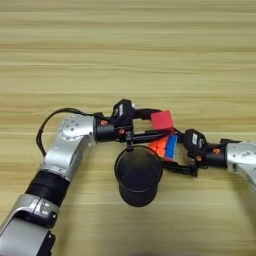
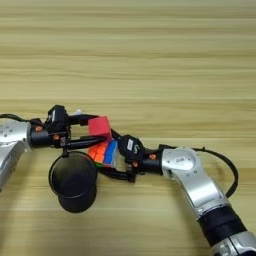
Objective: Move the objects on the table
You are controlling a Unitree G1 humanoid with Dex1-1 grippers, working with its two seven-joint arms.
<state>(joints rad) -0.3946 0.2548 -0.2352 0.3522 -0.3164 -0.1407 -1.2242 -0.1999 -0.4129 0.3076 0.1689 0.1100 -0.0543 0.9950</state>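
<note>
On the wooden table (image 1: 125,50), the left gripper (image 1: 152,126) clamps the red cube (image 1: 162,120) just above the puzzle cube (image 1: 166,146), which the right gripper (image 2: 111,155) brackets beside the mesh cup (image 1: 138,175). Next: likely placing it.

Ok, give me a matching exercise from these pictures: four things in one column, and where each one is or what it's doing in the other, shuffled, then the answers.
Things:
1. red cube
2. puzzle cube
3. mesh cup
4. table

Places or states:
A. stands upright with its mouth open to the camera, nearest the robot
B. between the fingers of the left gripper
C. wide wooden surface under everything
D. just below the red cube, between the fingers of the right gripper

Pairs: 1-B, 2-D, 3-A, 4-C
</note>
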